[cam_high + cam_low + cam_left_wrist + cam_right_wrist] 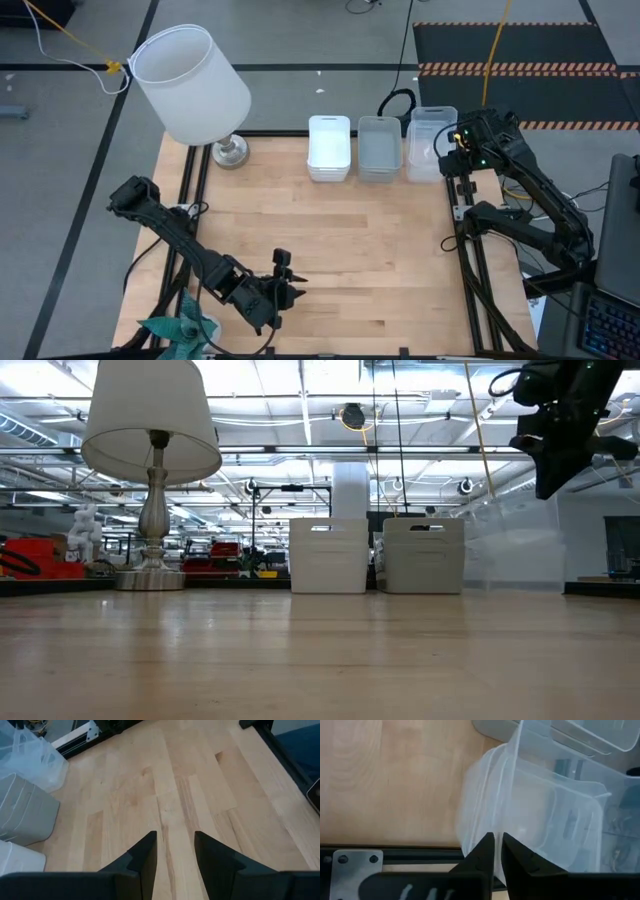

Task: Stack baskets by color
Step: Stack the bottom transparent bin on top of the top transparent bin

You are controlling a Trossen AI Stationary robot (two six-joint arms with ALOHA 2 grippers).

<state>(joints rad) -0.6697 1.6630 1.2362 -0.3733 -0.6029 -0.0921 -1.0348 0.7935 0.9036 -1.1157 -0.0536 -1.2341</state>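
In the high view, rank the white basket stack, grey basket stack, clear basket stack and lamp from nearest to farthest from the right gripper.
Measured from the right gripper, at the table's far right edge:
1. Clear basket stack, right beside the gripper, rightmost of the row.
2. Grey basket stack, middle of the row.
3. White basket stack, left end of the row.
4. Lamp, far left corner.
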